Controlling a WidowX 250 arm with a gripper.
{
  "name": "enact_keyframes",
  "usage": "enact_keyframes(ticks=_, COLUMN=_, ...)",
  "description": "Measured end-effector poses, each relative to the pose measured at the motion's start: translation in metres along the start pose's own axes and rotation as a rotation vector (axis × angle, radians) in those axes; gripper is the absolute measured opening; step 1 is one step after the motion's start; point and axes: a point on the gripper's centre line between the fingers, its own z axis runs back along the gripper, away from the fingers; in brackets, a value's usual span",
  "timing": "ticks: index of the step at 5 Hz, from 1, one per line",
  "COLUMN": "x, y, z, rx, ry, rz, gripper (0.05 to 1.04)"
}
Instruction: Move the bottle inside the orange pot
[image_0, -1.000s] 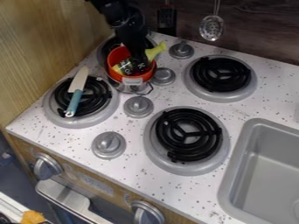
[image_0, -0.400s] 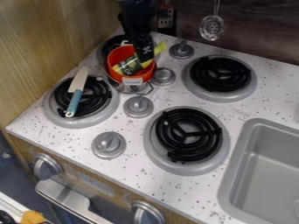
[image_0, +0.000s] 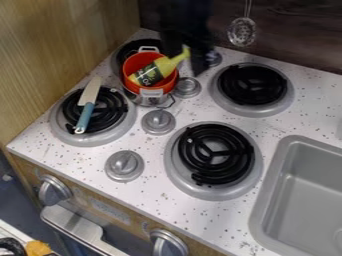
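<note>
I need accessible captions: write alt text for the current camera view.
A yellow-green bottle leans inside an orange pot at the stove's rear-left burner, its neck poking past the rim; the gripper is to the right. A blue-handled knife lies across the front-left burner.

No text legible for certain. Light print is seen on the dark label (image_0: 149, 74) of the yellow bottle (image_0: 165, 64), upper left of the frame; characters too small and slanted to be read. Faint marks are seen on a pale plate (image_0: 110, 210) on the stove's wooden front (image_0: 137, 223), lower left; no letters or numbers can be made out there.
</note>
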Motion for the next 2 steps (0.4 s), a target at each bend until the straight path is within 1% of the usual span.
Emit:
enact_keyframes(ticks=1, x=0.016, y=-0.032, z=0.001, rx=0.130, ry=-0.018, rz=0.215, gripper=0.999)
enact_keyframes(ticks=2, x=0.032, y=-0.058, z=-0.004, rx=0.196, ry=-0.058, rz=0.294, gripper=0.999)
